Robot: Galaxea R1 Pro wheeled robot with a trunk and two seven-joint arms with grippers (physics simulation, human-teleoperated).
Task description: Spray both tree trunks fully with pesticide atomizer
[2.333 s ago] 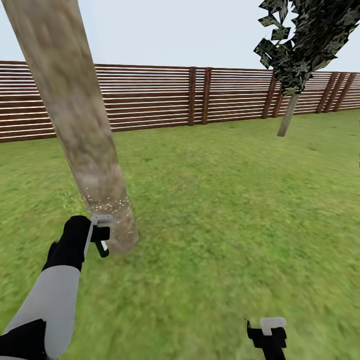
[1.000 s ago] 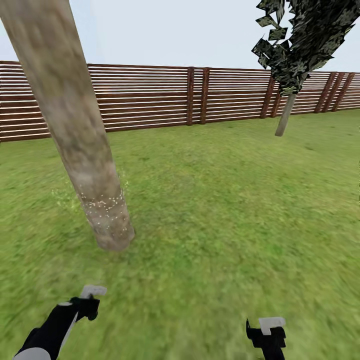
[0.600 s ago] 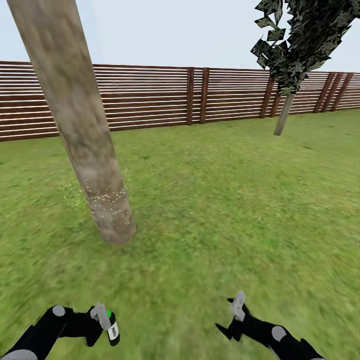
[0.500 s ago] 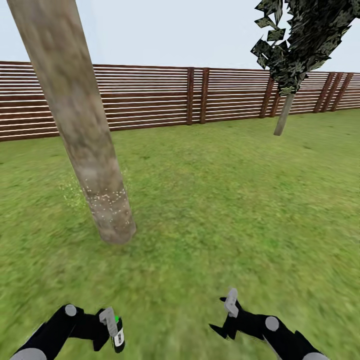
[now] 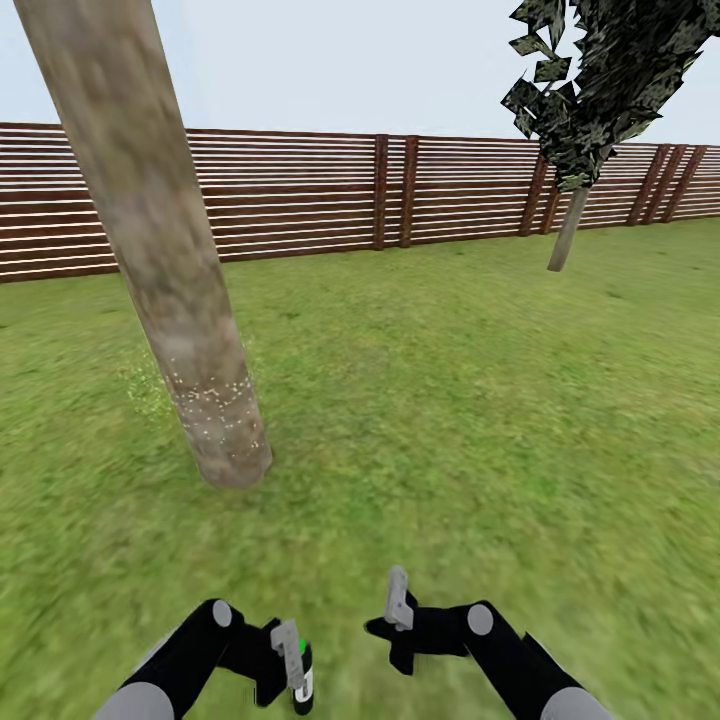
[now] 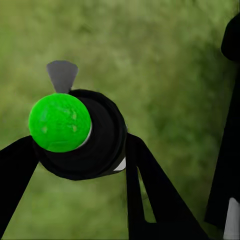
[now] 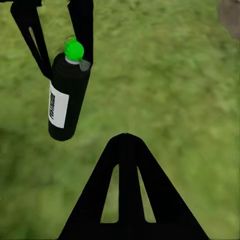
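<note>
**K:** Now, head view first. Where is the pesticide atomizer (image 5: 303, 684) sitting?

**M:** It is sitting in the left gripper (image 5: 293, 668), low in the frame at about 6 o'clock, just above the grass (image 5: 450, 420). Its long axis is running near upright, green cap (image 5: 301, 647) on top. The tree trunk (image 5: 170, 270) is standing at roughly 11 o'clock from that gripper, some way off. A speckled band (image 5: 215, 400) is showing low on the bark; the bark above it is looking bare. I am judging the left arm the nearer one to the trunk.

**K:** And the right gripper (image 5: 399, 612)?

**M:** It is hovering at about 2 o'clock from the atomizer, close beside it, not touching it.

**K:** Left wrist view?

**M:** The camera is looking down onto the green cap. The black body is filling the gap between the two fingers (image 6: 150, 195), which are spreading to either side and clamping it. The grey nozzle (image 6: 62, 75) is pointing away over grass, so I am judging that it needs turning toward the trunk.

**K:** Right wrist view?

**M:** The atomizer (image 7: 67, 100) is hanging off the ground between the left fingers (image 7: 82, 25), white label (image 7: 58, 105) facing the camera. The right fingers (image 7: 125, 195) are meeting in one point with nothing between them. A grey-brown patch in one corner may be the trunk's base; I cannot tell for sure.
</note>
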